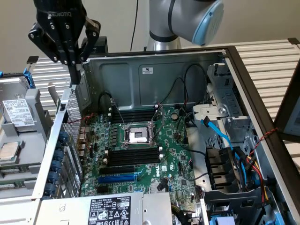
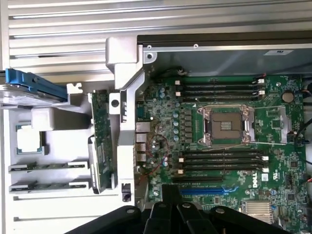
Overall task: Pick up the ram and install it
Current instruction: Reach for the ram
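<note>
Exterior view: the open computer case (image 1: 154,75) is seen with the motherboard (image 1: 173,159) exposed. The gripper (image 1: 75,77) is hung over the case's edge at the exterior view's left, claw pressed together, nothing pinched. The black memory slots (image 1: 131,155) are left empty. On the wrist view the ram (image 2: 101,141) is parked just outside the case wall, so basically nothing's been done yet.

Diffuse, even room light with no hard shadows. The pale slatted bench (image 2: 58,29) is bright, almost washed out. The case wall (image 1: 140,79) has a soft sheen, the motherboard (image 1: 140,154) sits in mild shade, and the gripper (image 2: 171,192) appears as a dark silhouette.
</note>
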You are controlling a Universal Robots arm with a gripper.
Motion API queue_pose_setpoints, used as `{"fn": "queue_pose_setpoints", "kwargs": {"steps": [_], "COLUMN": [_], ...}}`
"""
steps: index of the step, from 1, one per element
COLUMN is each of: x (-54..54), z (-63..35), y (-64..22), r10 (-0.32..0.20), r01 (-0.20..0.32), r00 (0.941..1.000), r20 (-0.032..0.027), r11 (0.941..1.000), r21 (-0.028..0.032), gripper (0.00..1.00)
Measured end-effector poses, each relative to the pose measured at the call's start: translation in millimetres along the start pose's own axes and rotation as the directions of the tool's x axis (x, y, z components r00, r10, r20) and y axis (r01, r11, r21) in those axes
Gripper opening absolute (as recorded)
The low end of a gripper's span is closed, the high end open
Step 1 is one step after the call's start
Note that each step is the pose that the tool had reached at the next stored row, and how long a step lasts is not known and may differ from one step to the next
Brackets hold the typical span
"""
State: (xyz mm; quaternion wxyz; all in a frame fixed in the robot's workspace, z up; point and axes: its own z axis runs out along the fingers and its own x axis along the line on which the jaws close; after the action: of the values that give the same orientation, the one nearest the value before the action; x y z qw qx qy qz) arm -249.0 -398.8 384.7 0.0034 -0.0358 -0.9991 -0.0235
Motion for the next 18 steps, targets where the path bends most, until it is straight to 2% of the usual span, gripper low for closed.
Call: {"fn": "queue_pose_setpoints", "kwargs": {"steps": [6, 12, 13, 18], "x": [27.4, 53.5, 57.0, 72.0], "z": [3.4, 5.3, 5.6, 6.8], "y": [-2.1, -4.1, -4.4, -5.5], "r10": [0.001, 0.002, 0.002, 0.005], "r01": [-0.001, -0.002, -0.002, -0.004], "r00": [0.9999, 0.9993, 0.999, 0.9952], "r20": [-0.0142, -0.0379, -0.0441, -0.0973], "r11": [1.0, 1.0, 1.0, 1.0], "r21": [0.001, 0.0027, 0.0032, 0.0072], "gripper": [0.1, 0.1, 0.1, 0.1]}}
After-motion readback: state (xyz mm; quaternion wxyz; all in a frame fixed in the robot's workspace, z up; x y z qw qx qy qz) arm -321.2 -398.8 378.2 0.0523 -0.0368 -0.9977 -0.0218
